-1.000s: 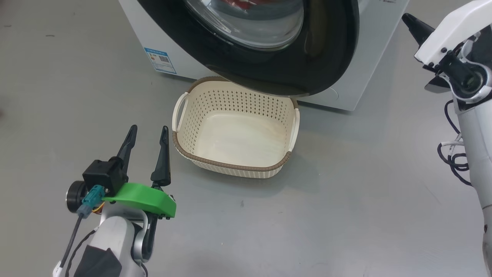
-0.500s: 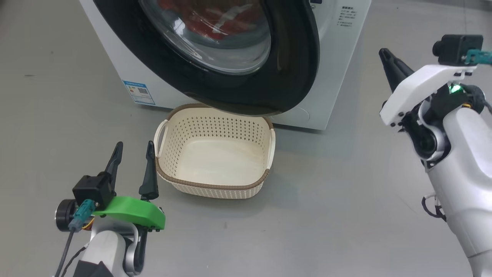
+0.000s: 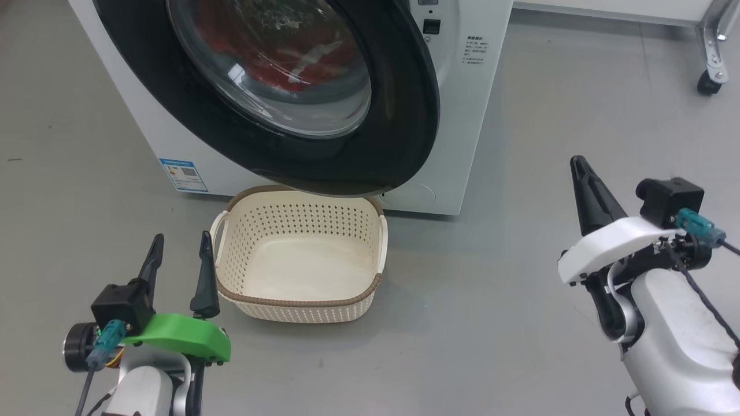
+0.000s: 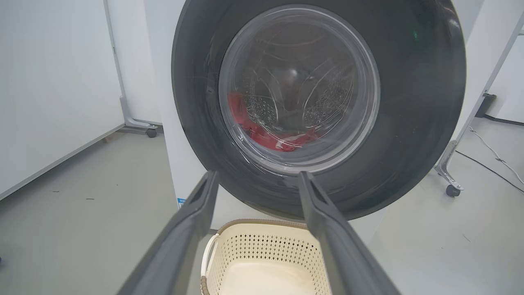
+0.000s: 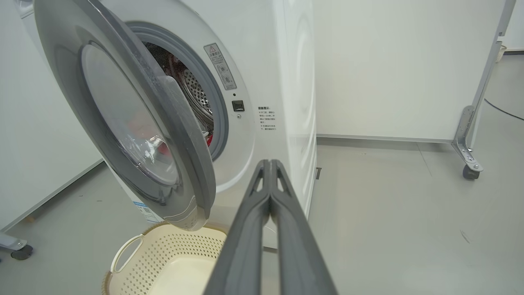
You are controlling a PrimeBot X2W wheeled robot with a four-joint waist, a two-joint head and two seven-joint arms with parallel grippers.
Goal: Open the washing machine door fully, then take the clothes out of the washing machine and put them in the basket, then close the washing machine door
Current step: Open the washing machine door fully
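Observation:
The washing machine (image 3: 462, 115) stands at the top, its black-rimmed door (image 3: 399, 115) swung partly out on its left hinge, overhanging the basket. Red clothes (image 3: 277, 63) show through the glass bowl, and lie low in the drum in the left wrist view (image 4: 282, 137). The cream basket (image 3: 231, 277) sits on the floor just below the door, holding nothing. My left gripper (image 3: 178, 245) is open, beside the basket's left handle. My right gripper (image 3: 576, 164) is shut with nothing in it, well to the right of the machine; its fingers (image 5: 268, 192) point toward the machine's right front edge.
Grey floor (image 3: 491, 323) spreads all around. A wheeled frame leg (image 3: 708, 75) stands at the far right, seen too in the right wrist view (image 5: 468, 164). White panels (image 4: 53, 82) on casters stand left of the machine. A cable (image 4: 491, 153) runs along the floor at right.
The head camera has tilted up, so the machine, door and basket sit lower in the picture. My right arm has come down from the upper right to the lower right, fingers still shut.

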